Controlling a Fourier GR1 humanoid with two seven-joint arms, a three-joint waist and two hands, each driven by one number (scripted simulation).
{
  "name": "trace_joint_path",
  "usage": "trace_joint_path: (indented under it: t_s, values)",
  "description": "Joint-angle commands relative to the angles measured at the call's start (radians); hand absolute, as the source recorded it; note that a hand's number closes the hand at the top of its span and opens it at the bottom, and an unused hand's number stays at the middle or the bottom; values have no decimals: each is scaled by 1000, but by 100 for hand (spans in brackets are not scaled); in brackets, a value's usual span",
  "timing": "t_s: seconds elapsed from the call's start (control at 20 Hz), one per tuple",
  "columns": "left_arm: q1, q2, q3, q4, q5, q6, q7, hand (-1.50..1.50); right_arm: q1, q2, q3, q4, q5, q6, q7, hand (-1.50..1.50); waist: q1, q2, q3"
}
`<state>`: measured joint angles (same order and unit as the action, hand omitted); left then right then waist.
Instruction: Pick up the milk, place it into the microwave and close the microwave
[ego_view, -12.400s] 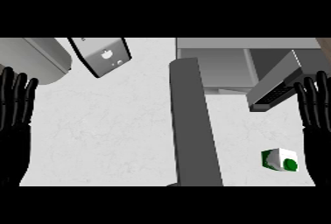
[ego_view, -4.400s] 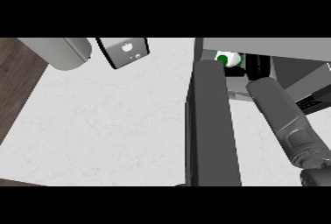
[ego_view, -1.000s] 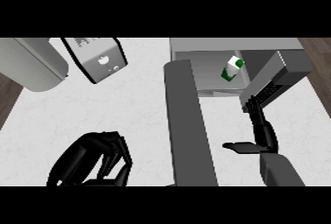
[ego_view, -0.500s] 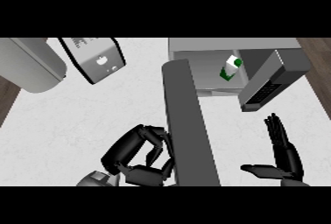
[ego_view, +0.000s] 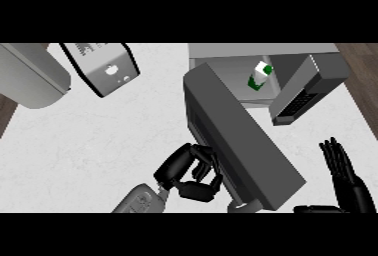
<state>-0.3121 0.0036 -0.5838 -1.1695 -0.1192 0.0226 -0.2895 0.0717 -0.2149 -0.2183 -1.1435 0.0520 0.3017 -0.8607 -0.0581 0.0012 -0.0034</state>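
**Left hand at the microwave door, milk inside**

The left hand (ego_view: 188, 172) has its fingers (ego_view: 198, 156) curled, holding nothing, knuckles against the outer face of the microwave door (ego_view: 240, 145). The right hand (ego_view: 345, 175), at 4 o'clock, stands with straight, relaxed fingers, apart from everything. The door hangs partly open, slanting from 12 toward 5 o'clock. The milk (ego_view: 258, 76) stands inside the microwave (ego_view: 295, 80) at 1 o'clock. The pale, speckled desk (ego_view: 96, 135) carries a grey appliance (ego_view: 100, 67) at 11 o'clock. Dark wood floor (ego_view: 363, 65) shows at 2 o'clock.
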Motion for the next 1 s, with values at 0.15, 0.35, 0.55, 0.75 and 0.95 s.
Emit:
trace_joint_path:
  t_s: [0.15,0.35,0.55,0.75,0.95]
  values:
    - [-94,-3,-175,207,184,251,-171,150,45,-3,47,-192,-110,139,63,-150,-32,11,-1]
    - [-183,-3,-239,253,299,293,-130,150,97,-39,47,-342,-188,176,142,-150,-57,12,-2]
    - [-210,-3,-306,303,396,337,-146,150,99,-50,78,-404,-187,166,169,-150,-73,19,-2]
    - [-255,-3,-324,257,471,391,-188,150,121,-60,103,-486,-245,202,233,-150,-112,21,-4]
    - [-311,-3,-326,256,563,417,-203,150,101,-99,108,-525,-273,225,286,-150,-126,28,-4]
